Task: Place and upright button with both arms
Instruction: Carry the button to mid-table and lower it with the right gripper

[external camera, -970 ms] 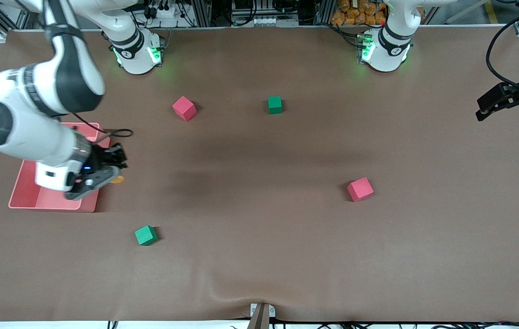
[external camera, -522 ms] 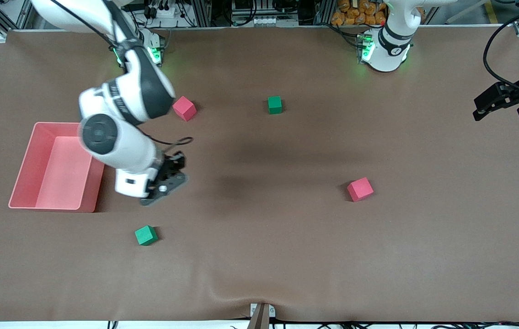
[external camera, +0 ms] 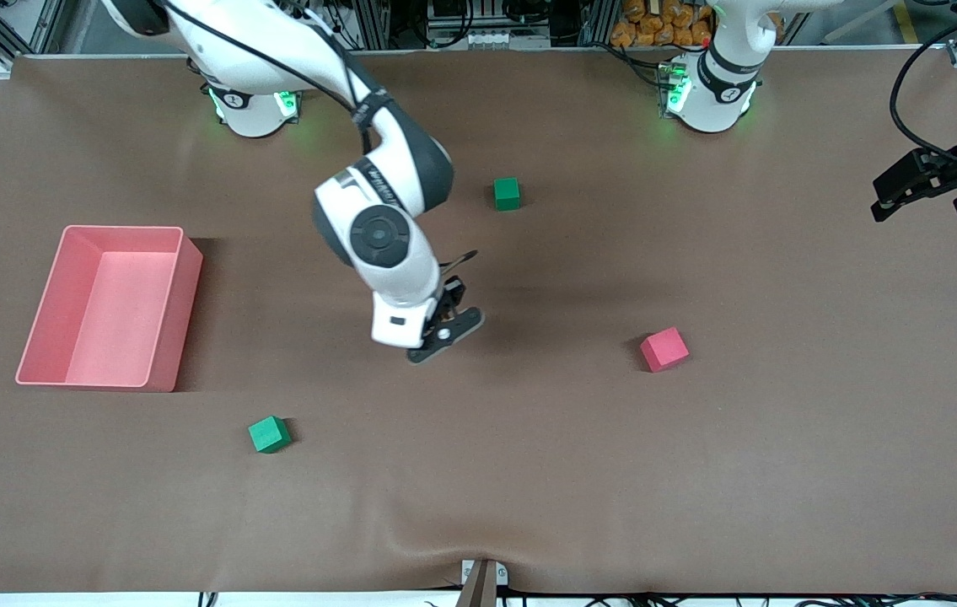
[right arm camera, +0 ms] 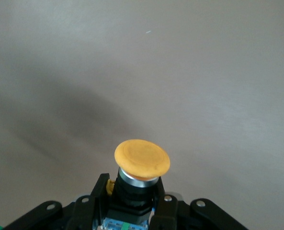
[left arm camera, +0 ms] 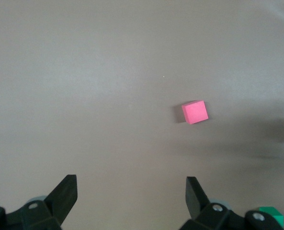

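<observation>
Right hand [external camera: 443, 330] hangs over the middle of the brown surface [external camera: 529, 472], closed on the button [right arm camera: 142, 165], which the right wrist view shows clamped by its dark body with the round orange cap standing clear of the fingers [right arm camera: 97, 191]. You have the part secure, so judge your set-down spot now: the bare cloth under the hand looks the best place, with the pink cube [external camera: 663, 349] at about three o'clock from the hand, the green cube [external camera: 507, 193] at about one o'clock and the other green cube [external camera: 268, 434] at about eight o'clock, all well apart from it. Lower slowly and keep the cap level, since the button's mushroom shape probably makes it top-heavy on its narrow base. The cap looks smooth, matte plastic with a metal collar beneath; the cloth is soft and slightly rippled, so it may let the base tip. Left hand [external camera: 921, 184] waits wide open and empty over the left arm's end of the surface, ready to steady the button. The pink tray [external camera: 183, 291] sits at nine o'clock.
</observation>
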Motion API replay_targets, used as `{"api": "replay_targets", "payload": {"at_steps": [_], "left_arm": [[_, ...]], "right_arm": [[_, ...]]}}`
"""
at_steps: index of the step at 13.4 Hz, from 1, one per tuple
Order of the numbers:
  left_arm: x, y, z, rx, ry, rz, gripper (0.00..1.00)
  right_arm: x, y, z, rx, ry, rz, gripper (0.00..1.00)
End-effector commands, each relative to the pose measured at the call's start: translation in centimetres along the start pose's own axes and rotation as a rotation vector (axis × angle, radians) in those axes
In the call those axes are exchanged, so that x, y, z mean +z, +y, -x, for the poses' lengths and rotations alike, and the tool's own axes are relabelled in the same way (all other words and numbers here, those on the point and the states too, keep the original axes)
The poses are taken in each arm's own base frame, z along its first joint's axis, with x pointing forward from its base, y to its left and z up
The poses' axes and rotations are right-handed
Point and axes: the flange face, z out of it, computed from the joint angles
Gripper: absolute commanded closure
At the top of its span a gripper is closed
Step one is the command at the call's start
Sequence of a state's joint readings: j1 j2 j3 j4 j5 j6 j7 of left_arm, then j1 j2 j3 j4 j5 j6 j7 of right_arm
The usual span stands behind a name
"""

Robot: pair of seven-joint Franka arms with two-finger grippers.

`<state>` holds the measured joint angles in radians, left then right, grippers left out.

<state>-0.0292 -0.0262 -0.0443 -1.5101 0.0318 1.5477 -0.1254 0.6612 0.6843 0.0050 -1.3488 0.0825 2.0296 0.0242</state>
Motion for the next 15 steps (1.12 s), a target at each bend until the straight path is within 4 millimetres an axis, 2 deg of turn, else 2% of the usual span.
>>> {"api": "replay_targets", "payload": {"at_steps": [1, 3, 4, 8, 10, 11, 12, 13, 15], "left_arm": [[-1.4, -0.6, 0.4, 0.004, 0.023, 0.001, 0.00], [-1.2, -0.6, 0.3, 0.008, 0.020, 0.001, 0.00], [-0.9, -0.5, 0.1, 0.009, 0.018, 0.005, 0.00], [-0.8, 0.4, 0.0, 0.023, 0.019, 0.013, 0.00], [-0.4, 0.6, -0.1, 0.026, 0.013, 0.013, 0.00], [-0.2, 0.7, -0.3, 0.026, 0.012, 0.013, 0.00], [-0.3, 0.6, -0.3, 0.026, 0.013, 0.013, 0.00], [-0.6, 0.6, -0.2, 0.026, 0.019, 0.014, 0.00], [-0.7, 0.3, -0.1, 0.023, 0.019, 0.016, 0.00]], "right_arm": [[2.4, -2.6, -0.4, -0.029, -0.024, 0.027, 1.00], [5.3, -4.0, -0.1, -0.095, -0.055, 0.078, 1.00], [6.1, -5.0, -0.2, -0.120, -0.041, 0.094, 1.00], [11.2, -6.7, 0.6, -0.155, -0.098, 0.103, 1.00], [12.9, -6.8, 0.9, -0.170, -0.122, 0.103, 1.00], [13.5, -6.9, 1.0, -0.164, -0.128, 0.102, 0.82], [13.6, -6.8, 1.0, -0.163, -0.127, 0.102, 0.14], [14.0, -7.0, 1.0, -0.167, -0.116, 0.101, 0.00], [13.7, -7.3, 0.8, -0.162, -0.101, 0.099, 0.00]]}}
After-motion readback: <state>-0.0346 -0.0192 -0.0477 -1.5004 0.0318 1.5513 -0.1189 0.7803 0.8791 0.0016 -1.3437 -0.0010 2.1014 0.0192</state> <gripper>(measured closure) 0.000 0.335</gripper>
